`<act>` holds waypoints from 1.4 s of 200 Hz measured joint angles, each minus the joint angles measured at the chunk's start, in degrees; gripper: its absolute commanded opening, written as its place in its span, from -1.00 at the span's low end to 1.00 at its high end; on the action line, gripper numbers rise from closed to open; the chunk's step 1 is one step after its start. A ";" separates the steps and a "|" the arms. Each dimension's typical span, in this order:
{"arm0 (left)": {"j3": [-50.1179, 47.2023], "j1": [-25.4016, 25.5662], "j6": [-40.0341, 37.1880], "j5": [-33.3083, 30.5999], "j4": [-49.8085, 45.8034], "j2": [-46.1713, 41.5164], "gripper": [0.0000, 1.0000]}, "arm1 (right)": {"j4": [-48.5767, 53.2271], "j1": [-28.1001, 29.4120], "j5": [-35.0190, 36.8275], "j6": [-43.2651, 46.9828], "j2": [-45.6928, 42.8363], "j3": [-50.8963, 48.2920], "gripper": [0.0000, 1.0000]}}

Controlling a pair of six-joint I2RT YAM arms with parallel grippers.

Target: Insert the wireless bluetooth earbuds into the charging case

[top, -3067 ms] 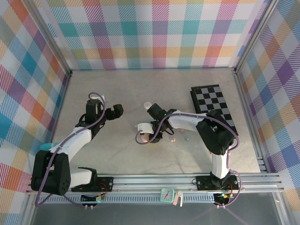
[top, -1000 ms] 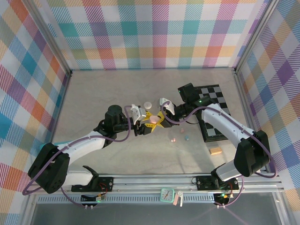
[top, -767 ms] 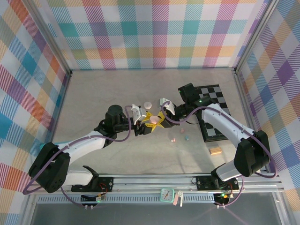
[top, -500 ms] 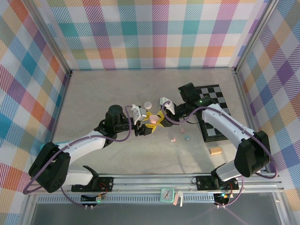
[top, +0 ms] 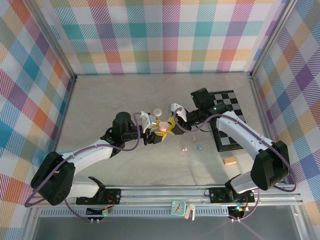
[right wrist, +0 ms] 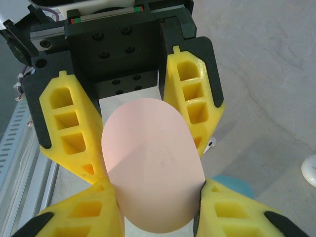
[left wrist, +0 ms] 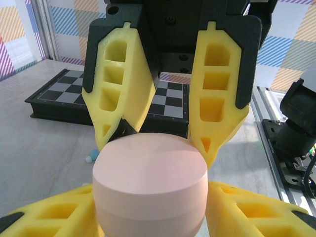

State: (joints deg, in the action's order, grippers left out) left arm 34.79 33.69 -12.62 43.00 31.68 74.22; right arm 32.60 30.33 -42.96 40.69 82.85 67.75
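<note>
A pink pebble-shaped charging case (top: pixel 162 128) hangs above mid-table, held by my right gripper. My left gripper (top: pixel 157 130) reaches it from the left, and its yellow fingers (left wrist: pixel 256 212) are still part open around the case (left wrist: pixel 149 187). My right gripper (top: pixel 169 126) comes from the right and is shut on the same case (right wrist: pixel 153 168), its fingers (right wrist: pixel 237 207) against the sides. The case lid is closed. A pink earbud (top: pixel 184 149) and a light blue earbud (top: pixel 199 147) lie on the table in front of the grippers. A white earbud (right wrist: pixel 211 144) lies below the case.
A white case (top: pixel 157 111) sits just behind the grippers. A light blue case (right wrist: pixel 232 185) lies under the right gripper. A black chessboard (top: pixel 227 117) lies at the right, with a tan wooden block (top: pixel 229 160) in front of it. Checked walls enclose the table.
Three seconds ago the arms were apart, the right gripper low at the table. Now both meet around the raised pink case. Over the last second almost nothing has moved.
</note>
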 measured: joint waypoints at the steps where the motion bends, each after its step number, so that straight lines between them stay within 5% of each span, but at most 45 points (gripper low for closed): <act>1: 0.00 -0.02 0.00 0.00 0.00 0.00 0.04 | 0.02 0.00 0.02 0.00 0.00 0.00 -0.36; 47: 1.03 0.00 0.28 0.24 0.00 0.00 0.07 | 0.07 0.00 0.02 0.02 0.00 0.00 -0.36; 71: 1.05 -0.02 0.85 0.46 -0.04 0.00 -0.07 | 0.24 -0.02 0.02 0.02 0.00 0.00 -0.36; 191: 1.22 -0.02 0.83 0.68 -0.02 0.74 0.15 | -0.94 -0.28 0.02 -0.90 -0.72 -0.72 -0.37; 280: 1.22 0.00 1.29 0.70 0.00 0.74 0.00 | -2.01 -0.37 0.04 -1.29 -1.84 -1.77 -0.37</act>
State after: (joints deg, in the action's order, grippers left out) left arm 36.01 33.69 -11.33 43.70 31.68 74.96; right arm 30.59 29.95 -42.92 39.40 81.01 65.98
